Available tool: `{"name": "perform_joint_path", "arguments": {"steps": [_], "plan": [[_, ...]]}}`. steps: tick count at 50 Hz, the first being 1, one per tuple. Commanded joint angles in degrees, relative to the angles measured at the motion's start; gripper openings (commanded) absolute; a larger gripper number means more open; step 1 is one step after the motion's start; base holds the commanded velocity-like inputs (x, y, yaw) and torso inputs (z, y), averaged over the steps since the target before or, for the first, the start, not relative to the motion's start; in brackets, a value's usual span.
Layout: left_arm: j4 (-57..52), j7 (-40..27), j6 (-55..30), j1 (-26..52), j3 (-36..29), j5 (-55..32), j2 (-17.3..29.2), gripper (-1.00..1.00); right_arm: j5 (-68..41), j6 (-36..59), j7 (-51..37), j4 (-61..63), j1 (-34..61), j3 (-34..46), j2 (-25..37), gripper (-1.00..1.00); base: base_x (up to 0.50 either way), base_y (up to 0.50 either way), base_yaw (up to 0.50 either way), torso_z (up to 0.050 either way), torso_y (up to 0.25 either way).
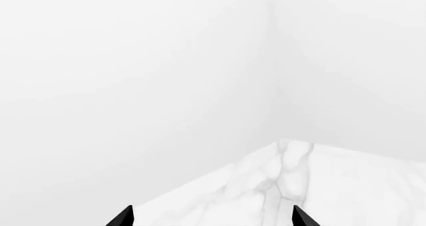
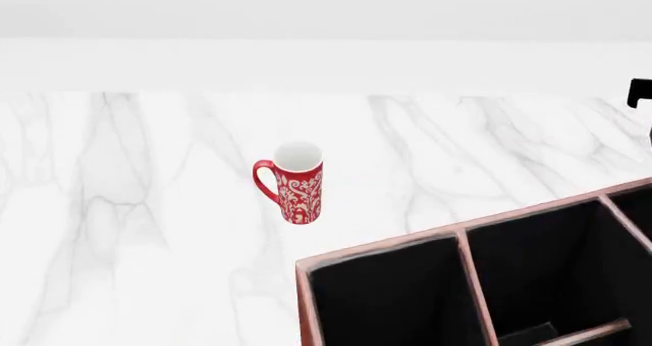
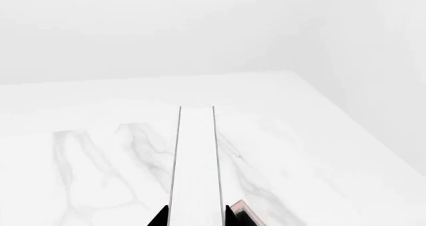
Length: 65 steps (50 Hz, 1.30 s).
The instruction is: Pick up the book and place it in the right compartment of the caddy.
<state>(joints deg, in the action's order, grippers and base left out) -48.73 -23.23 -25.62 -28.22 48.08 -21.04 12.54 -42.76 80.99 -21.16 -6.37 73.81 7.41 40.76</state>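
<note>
In the right wrist view my right gripper (image 3: 195,217) is shut on the book (image 3: 196,156). The book shows edge-on, with white page edges between thin dark cover lines, held above the marble counter. A corner of the caddy (image 3: 241,209) shows just beside the fingertips. In the head view the reddish-brown caddy (image 2: 463,239) with black-lined sections fills the lower right. The book is not clearly seen there; only a black part (image 2: 639,92) shows at the right edge. My left gripper (image 1: 211,218) is open and empty over a counter corner.
A red patterned mug (image 2: 295,182) with a white inside stands upright on the white marble counter (image 2: 133,208), left of and behind the caddy. White walls meet behind the counter.
</note>
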Motion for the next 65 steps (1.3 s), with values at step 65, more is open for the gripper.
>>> {"name": "perform_joint_path", "arguments": {"steps": [65], "plan": [[1.91,-0.7,1.07,0.17,-2.38,0.84,0.62,1.0,-18.73,-1.97,-18.34,2.69,-9.17,1.17,9.96,-1.0,0.0,0.0,0.0,0.0,0.001]]}}
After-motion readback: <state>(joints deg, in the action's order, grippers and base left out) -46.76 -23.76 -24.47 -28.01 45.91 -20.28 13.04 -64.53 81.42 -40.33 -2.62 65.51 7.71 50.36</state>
